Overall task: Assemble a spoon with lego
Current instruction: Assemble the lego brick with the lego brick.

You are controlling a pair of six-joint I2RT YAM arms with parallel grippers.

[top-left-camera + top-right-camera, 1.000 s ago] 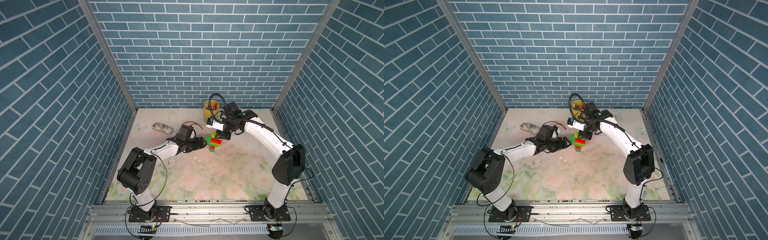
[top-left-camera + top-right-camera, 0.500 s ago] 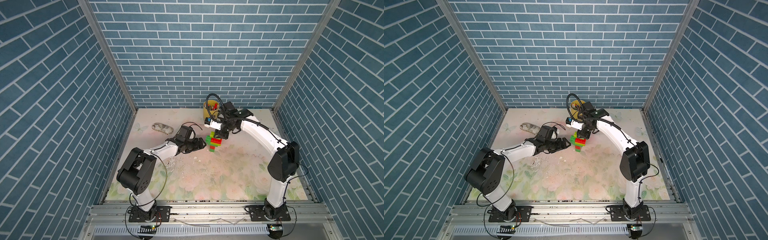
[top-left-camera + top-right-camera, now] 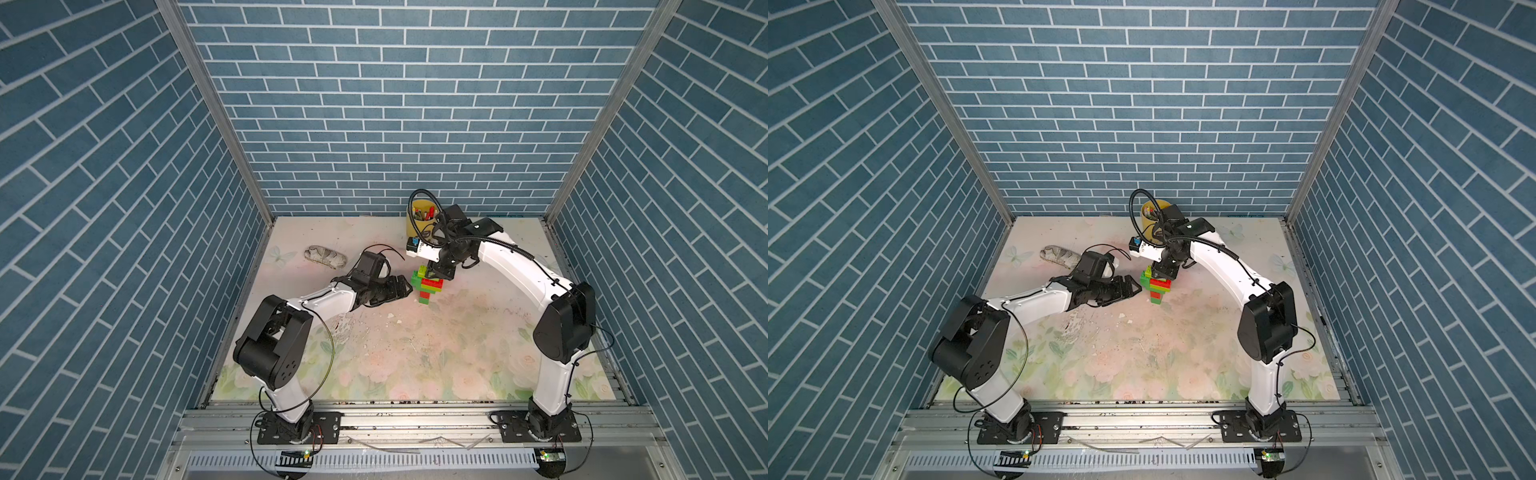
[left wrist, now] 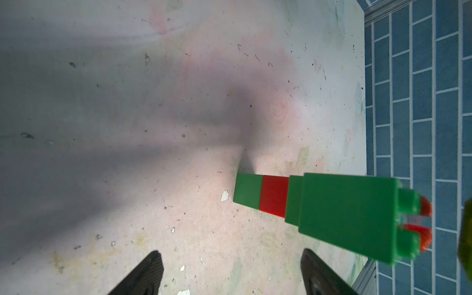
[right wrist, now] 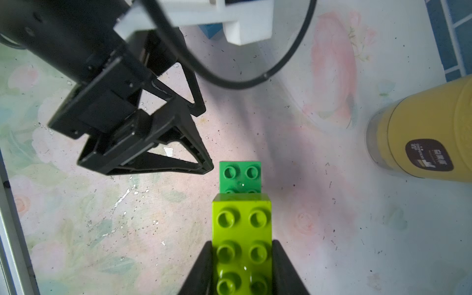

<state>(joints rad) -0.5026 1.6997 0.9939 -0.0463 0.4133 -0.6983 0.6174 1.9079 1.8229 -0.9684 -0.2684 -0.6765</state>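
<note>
The spoon stands upright on the floral table, with a narrow green-and-red stem and a wider green, lime and red head. My right gripper reaches down from above. It is shut on the lime lego brick at the top, and a dark green brick shows just beyond it. My left gripper lies low beside the spoon on its left, open and empty. In the left wrist view the stem runs past one finger without touching it.
A yellow cup holding pens stands at the back, just behind the right wrist. A grey crumpled lump lies at the back left. Small white flecks dot the table. Blue brick walls close in the back and both sides.
The right arm's elbow has swung slightly left while its gripper stays shut on the lime brick. The left arm and the spoon have not moved.
</note>
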